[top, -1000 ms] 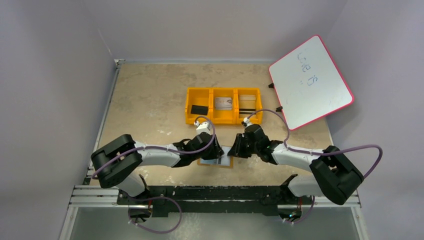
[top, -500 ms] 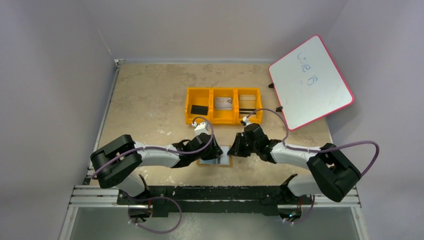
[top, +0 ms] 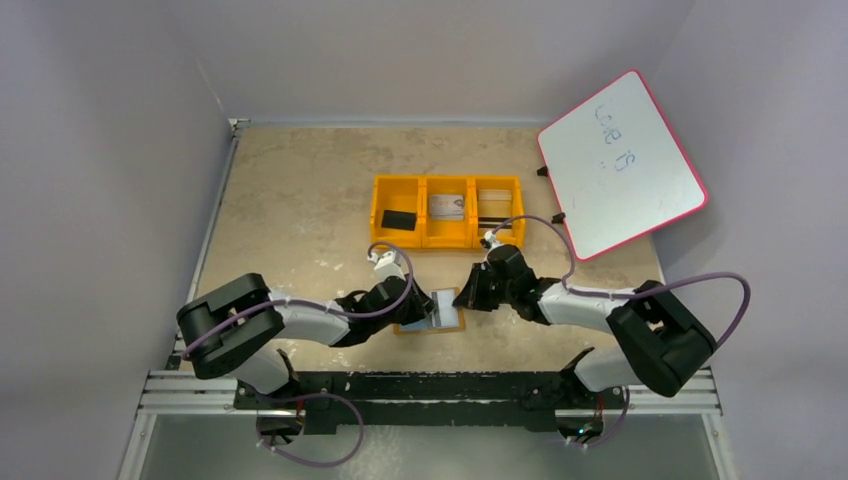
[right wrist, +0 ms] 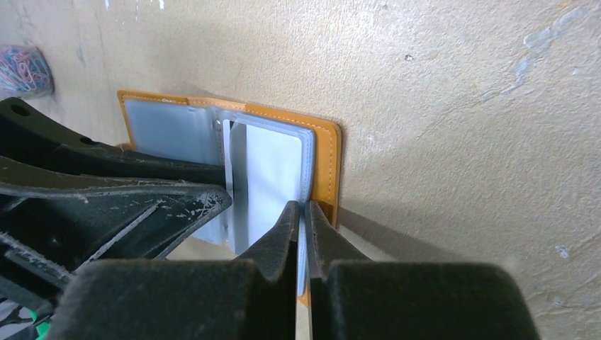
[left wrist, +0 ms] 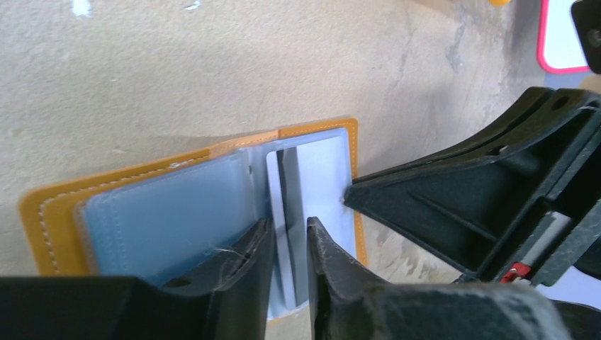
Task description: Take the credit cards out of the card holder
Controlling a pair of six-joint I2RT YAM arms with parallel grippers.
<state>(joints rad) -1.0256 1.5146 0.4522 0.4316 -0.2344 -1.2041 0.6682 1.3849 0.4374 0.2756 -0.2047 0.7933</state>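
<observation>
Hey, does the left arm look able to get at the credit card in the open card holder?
Likely yes: the left hand has the credit card between its fingers where it sticks out of the card holder. Nothing blocks it; the right hand only pinches the holder's outer edge.

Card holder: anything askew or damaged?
No damage seen. The card holder lies open; one credit card sits partway out of its pocket between the left gripper's fingers, while the right gripper pinches the holder's edge.
</observation>
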